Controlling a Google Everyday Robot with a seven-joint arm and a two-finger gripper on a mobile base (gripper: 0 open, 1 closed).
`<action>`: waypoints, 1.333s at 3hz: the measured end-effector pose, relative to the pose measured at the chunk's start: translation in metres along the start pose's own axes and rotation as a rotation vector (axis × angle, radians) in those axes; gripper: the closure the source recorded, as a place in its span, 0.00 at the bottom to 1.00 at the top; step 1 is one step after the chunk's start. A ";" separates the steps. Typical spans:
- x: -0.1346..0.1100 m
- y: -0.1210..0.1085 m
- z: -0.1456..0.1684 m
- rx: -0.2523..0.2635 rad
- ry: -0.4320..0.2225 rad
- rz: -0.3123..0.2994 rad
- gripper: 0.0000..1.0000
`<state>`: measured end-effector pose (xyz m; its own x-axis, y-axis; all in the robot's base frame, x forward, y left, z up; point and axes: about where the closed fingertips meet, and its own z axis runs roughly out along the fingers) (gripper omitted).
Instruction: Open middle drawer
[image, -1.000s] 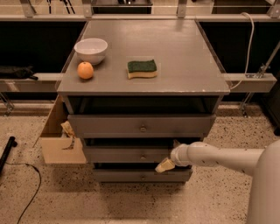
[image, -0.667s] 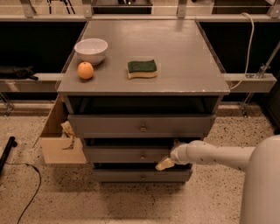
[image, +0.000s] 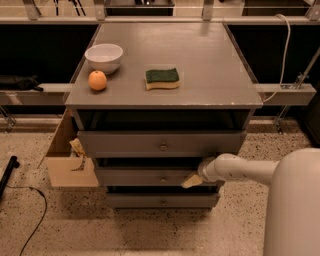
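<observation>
The grey cabinet (image: 165, 95) has three drawers. The middle drawer (image: 135, 177) is the second one, a wide grey front with a small round metal knob (image: 163, 178). It stands out a little from the cabinet, with a dark gap above it. My gripper (image: 191, 181) is at the right part of this drawer front, just right of the knob, on the end of my white arm (image: 240, 170) coming from the right. The top drawer (image: 160, 143) also stands out; the bottom drawer (image: 162, 200) stands out a little too.
On the cabinet top lie a white bowl (image: 104, 57), an orange (image: 97, 80) and a green-and-yellow sponge (image: 162, 78). A cardboard box (image: 67, 160) stands on the speckled floor at the cabinet's left. A black cable (image: 25, 220) runs across the floor at the lower left.
The view is unchanged, but my arm fills more of the right side. The gripper stays at the middle drawer front.
</observation>
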<state>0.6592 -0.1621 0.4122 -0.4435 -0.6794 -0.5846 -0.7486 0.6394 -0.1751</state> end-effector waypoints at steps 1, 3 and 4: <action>0.000 0.000 0.000 0.000 0.000 0.000 0.27; 0.000 0.000 0.000 0.000 0.000 0.000 0.74; 0.000 0.000 0.000 0.000 0.000 0.000 0.95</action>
<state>0.6592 -0.1620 0.4122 -0.4435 -0.6794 -0.5846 -0.7487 0.6394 -0.1750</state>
